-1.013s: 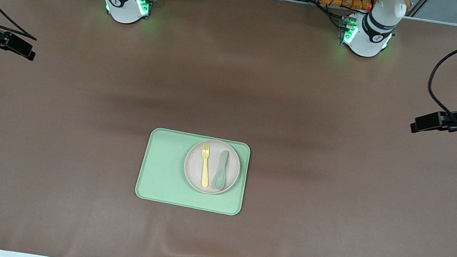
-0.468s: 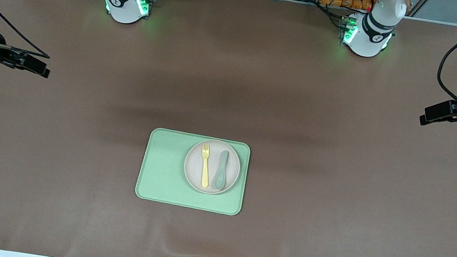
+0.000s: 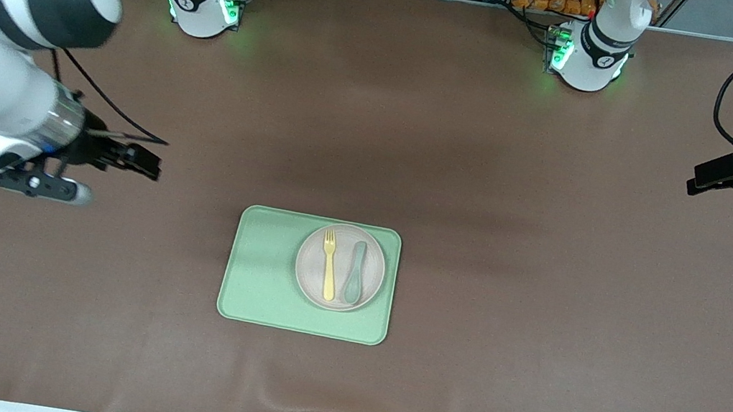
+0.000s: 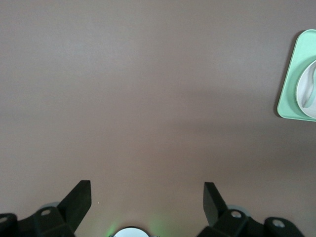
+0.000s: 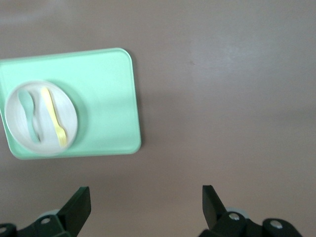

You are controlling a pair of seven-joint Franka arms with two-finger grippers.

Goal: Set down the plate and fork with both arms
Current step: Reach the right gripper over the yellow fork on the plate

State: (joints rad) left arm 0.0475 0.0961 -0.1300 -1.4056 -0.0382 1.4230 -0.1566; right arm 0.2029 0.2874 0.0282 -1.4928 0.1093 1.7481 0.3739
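Hovering over bare table, both hands, right and left, gape empty.

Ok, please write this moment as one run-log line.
plate: on tray | fork, spoon: on plate | both end effectors open, over bare table
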